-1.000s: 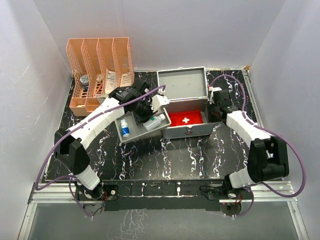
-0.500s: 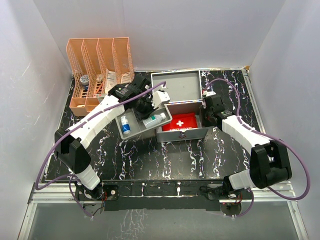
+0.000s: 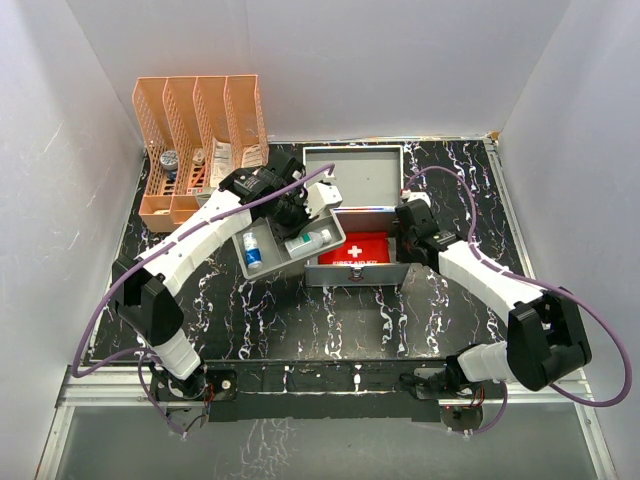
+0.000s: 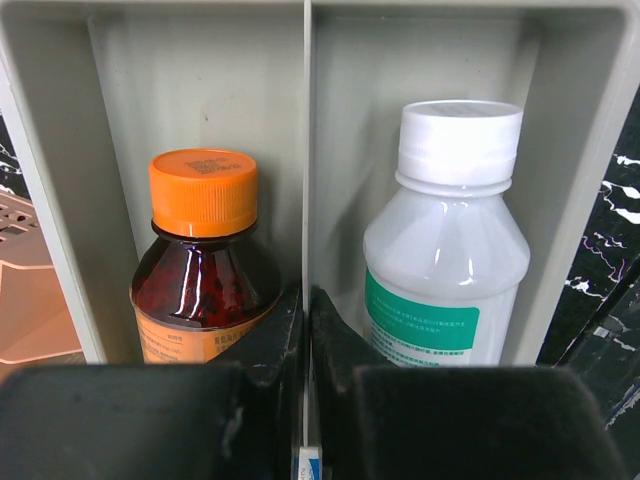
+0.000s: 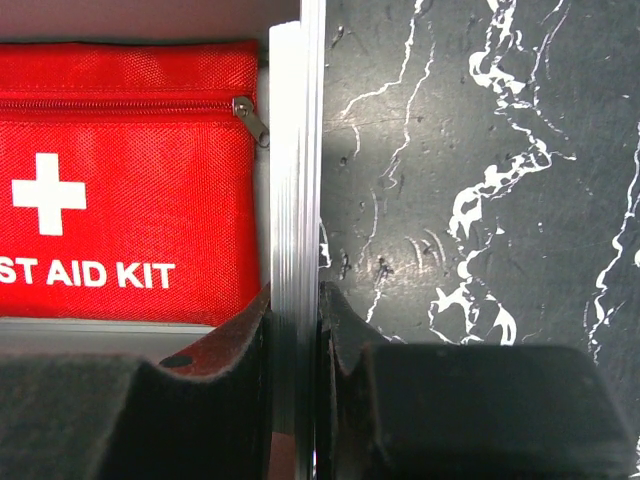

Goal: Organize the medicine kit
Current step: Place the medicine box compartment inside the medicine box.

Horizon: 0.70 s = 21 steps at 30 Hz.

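Medicine kit (image 3: 352,176) looks stiff, slick metal (likely heavy): my right tool (image 5: 296,320) pinches its thin side wall; my left tool (image 4: 306,325) clamps the grey tray (image 4: 200,80) by its divider.

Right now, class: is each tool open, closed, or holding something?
The left tool is closed on the grey tray's centre divider.
The right tool is closed on the medicine kit's side wall.

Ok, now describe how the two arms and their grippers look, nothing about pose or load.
Both the left arm and right arm have white shell links joined by bulky black joint housings. A thin purple cable loops loosely along each arm. The left gripper and right gripper each carry two black matte fingers, blocky at the base, tapering to narrow tips.
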{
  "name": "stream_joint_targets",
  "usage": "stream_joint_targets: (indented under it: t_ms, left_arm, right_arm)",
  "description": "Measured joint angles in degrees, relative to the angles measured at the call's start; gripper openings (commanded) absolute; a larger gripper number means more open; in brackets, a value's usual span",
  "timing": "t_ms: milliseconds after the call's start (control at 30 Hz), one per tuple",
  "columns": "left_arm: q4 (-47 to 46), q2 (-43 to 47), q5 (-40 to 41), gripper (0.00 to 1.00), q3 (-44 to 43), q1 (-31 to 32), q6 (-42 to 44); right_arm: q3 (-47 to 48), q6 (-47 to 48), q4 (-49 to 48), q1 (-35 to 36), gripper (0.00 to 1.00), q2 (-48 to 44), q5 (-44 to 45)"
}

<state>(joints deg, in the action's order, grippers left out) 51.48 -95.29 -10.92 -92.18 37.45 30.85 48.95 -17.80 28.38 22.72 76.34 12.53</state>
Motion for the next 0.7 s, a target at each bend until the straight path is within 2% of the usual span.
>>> stream_joint_targets:
  t_ms: [300,567,633,700]
  left_arm:
    - [0.0,0.0,0.0,0.00,-0.2,0.3,0.1]
    - [0.0,0.0,0.0,0.00,-0.2,0.4,0.0]
    - [0.0,-0.1,0.0,0.00,-0.4,0.4,0.0]
    - [0.0,-0.3,0.1,0.00,-1.0,0.5,0.1]
  right_arm:
    - [0.2,-3.8,-0.6,6.6,0.00,0.9,3.2]
    - [0.6,-4.4,-1.3,8.3,0.01,1.7,3.9]
    - [0.8,-4.6,-1.2,8.4,0.09,1.7,4.1]
    - [0.9,-4.8,-1.1,8.4,0.23,1.7,4.1]
